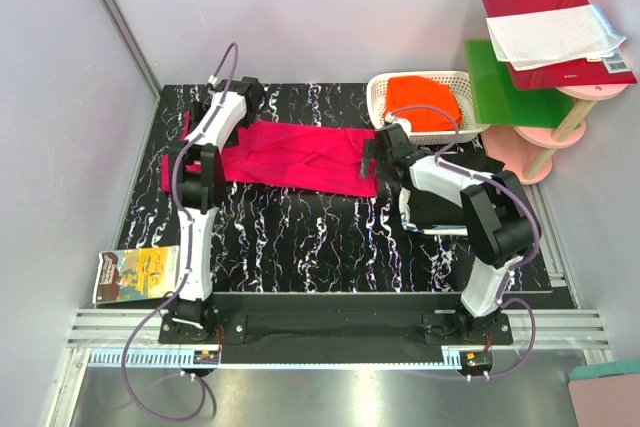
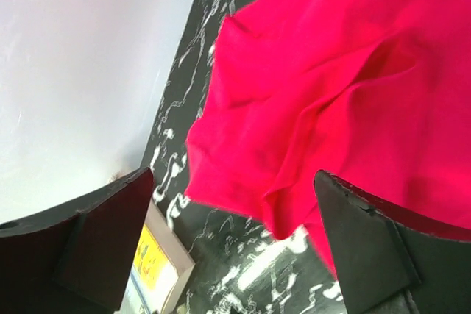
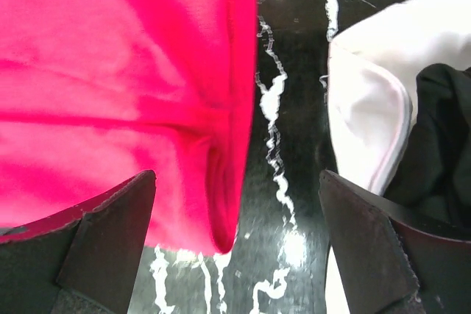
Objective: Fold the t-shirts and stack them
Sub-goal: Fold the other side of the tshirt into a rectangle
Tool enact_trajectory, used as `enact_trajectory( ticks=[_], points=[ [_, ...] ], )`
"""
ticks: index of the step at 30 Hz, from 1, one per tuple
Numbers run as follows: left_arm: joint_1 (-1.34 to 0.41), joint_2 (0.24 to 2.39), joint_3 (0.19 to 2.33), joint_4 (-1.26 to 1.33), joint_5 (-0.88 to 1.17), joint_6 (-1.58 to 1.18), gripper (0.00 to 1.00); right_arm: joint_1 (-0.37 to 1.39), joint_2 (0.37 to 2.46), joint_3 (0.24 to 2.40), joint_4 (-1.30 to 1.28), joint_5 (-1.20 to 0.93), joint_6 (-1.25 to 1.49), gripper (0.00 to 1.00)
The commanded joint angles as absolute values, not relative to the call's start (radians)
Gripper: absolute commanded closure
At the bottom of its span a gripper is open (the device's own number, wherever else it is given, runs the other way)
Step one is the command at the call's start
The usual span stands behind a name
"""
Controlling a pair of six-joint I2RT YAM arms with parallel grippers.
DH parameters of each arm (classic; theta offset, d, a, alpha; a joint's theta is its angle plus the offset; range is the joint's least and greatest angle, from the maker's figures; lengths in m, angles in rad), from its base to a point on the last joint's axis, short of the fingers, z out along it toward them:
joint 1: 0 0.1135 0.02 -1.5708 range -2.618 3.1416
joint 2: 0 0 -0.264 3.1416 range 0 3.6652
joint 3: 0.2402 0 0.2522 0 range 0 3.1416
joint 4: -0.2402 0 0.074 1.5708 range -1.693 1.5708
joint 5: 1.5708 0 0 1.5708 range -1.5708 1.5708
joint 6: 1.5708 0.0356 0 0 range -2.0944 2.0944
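Note:
A crimson t-shirt lies spread lengthwise across the back of the black marbled mat. My left gripper hovers over its left end, open and empty; the left wrist view shows the shirt's rumpled corner between the wide jaws. My right gripper hovers over the shirt's right edge, open and empty; the right wrist view shows the folded hem between the jaws. An orange t-shirt lies in a white basket at the back right.
A picture book lies at the mat's front left and shows in the left wrist view. Pink and green shelves with papers stand right of the basket. The white basket wall sits close to my right gripper.

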State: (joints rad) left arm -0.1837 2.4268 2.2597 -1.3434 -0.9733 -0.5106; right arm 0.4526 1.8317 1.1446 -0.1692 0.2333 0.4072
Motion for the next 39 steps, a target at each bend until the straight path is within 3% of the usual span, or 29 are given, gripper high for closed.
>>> enact_trajectory(
  ticks=[1,4,6,7,8,11,12,15,16,18,19,22,27,32,39],
  points=[
    [-0.178,2.155,2.078,-1.339,-0.983,-0.597,0.01,0.466,1.708,1.118,-0.118,0.177,0.379,0.0],
    [-0.176,2.016,1.872,-1.283,-0.977,-0.588,0.01,0.479,1.675,1.1,-0.063,0.103,0.374,0.12],
    [-0.163,1.979,1.766,-1.278,-0.956,-0.568,0.01,0.486,1.687,1.12,-0.055,0.052,0.376,0.59],
    [-0.157,1.962,1.741,-1.284,-0.937,-0.566,0.02,0.486,1.712,1.13,-0.057,0.031,0.377,0.9],
    [-0.143,1.954,1.72,-1.278,-0.905,-0.563,0.04,0.489,1.729,1.143,-0.058,0.009,0.379,1.0],
    [-0.118,1.905,1.611,-1.136,-0.7,-0.456,0.25,0.495,1.795,1.189,-0.077,-0.036,0.376,1.0],
    [-0.106,1.893,1.565,-1.053,-0.555,-0.43,0.43,0.497,1.81,1.216,-0.086,-0.043,0.371,1.0],
    [-0.057,1.87,1.545,-1.011,-0.439,-0.408,0.62,0.497,1.865,1.255,-0.113,-0.061,0.361,1.0],
    [-0.051,1.874,1.552,-1.011,-0.443,-0.408,0.62,0.497,1.891,1.264,-0.121,-0.063,0.359,1.0],
    [-0.04,1.888,1.595,-1.014,-0.434,-0.391,0.46,0.497,1.916,1.292,-0.156,-0.06,0.351,1.0],
    [-0.038,1.907,1.612,-1.02,-0.43,-0.384,0.27,0.497,1.939,1.298,-0.164,-0.058,0.353,1.0],
    [-0.034,1.945,1.678,-1.037,-0.394,-0.377,0.07,0.495,1.963,1.31,-0.184,-0.052,0.362,1.0],
    [-0.018,1.944,1.717,-1.002,-0.312,-0.387,0.06,0.497,1.979,1.309,-0.198,-0.041,0.36,1.0],
    [0.07,1.913,1.606,-0.898,-0.077,-0.439,0.14,0.497,1.98,1.301,-0.198,-0.034,0.35,1.0],
    [0.123,1.887,1.526,-0.85,-0.115,-0.491,0.17,0.495,1.985,1.299,-0.196,-0.037,0.347,1.0]
  ],
)
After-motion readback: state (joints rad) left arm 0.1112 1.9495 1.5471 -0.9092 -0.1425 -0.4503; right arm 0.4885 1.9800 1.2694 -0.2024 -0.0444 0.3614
